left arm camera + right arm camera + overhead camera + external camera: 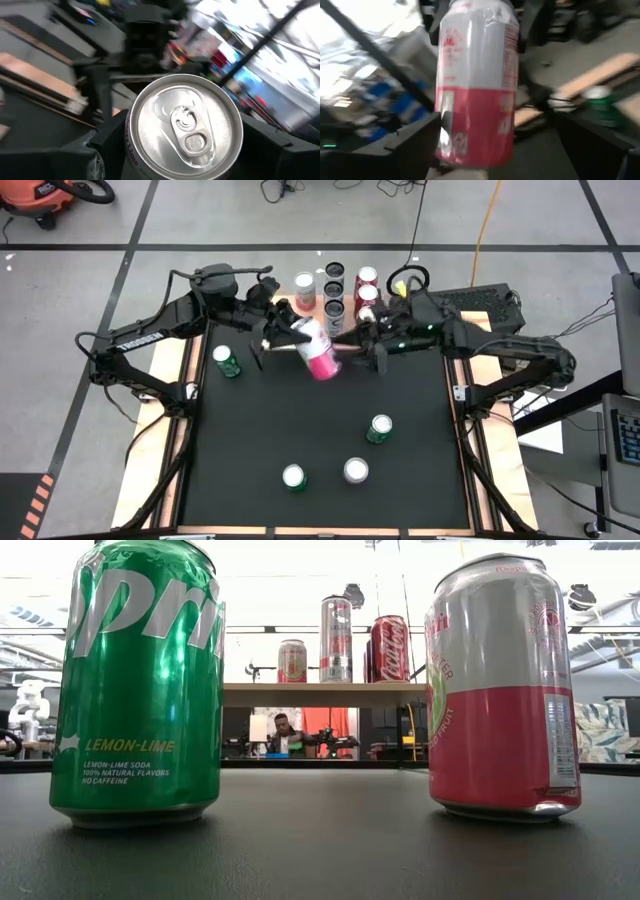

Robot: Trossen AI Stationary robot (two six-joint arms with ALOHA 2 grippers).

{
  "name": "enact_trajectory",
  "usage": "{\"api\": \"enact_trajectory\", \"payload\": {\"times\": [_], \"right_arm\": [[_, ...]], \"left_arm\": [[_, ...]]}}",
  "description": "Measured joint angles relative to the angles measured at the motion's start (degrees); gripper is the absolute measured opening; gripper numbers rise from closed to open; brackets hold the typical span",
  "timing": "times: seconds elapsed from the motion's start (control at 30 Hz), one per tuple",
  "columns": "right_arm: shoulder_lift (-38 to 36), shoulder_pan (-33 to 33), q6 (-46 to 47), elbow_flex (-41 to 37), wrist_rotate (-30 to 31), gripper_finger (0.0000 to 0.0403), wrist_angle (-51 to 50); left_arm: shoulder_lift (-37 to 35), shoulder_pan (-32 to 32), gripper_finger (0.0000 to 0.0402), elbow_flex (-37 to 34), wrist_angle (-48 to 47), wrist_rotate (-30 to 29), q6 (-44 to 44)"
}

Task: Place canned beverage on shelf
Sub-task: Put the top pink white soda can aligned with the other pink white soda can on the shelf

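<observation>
So the pink-and-silver aluminium drink can (pixel 316 348) is hanging in mid-air over the back part of the black table top (pixel 320 430), tipped over at a slant, right between the two arms. The left gripper (pixel 283 330) is pinching it around the top end; in the left wrist view the shiny lid with its pull tab is sitting right between the dark fingers (pixel 80 150). The right gripper (pixel 355 345) is sitting just beside the can's pink bottom end with its fingers (pixel 415 145) spread wide on either side of the body, not squeezing anything as far as I can tell. The small shelf with the light wood plank top (pixel 320 693) is standing on the back part of the table top, and a handful of upright cans (pixel 340 288) are already lined up on it. Handling-wise I'm guessing the can is stiff if full but thin-walled, so it'll dent if crushed, and that smooth rounded side is slippery. Grabbing around the middle of the cylinder, across its width, is looking like the safest hold for standing it upright.
</observation>
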Motion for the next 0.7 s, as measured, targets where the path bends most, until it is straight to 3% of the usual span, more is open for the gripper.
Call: {"api": "enact_trajectory", "payload": {"times": [0.33,0.7], "right_arm": [[-0.9,-0.9,-15.8,15.6,11.5,0.037,-28.4],[-0.4,-0.8,-23.5,20.4,12.0,0.0392,-38.7]], "left_arm": [[0.3,-0.5,0.0283,0.1,0.3,-19.1,-2.7],[1.0,-3.8,0.0283,0.1,0.1,-25.8,-8.9]]}}
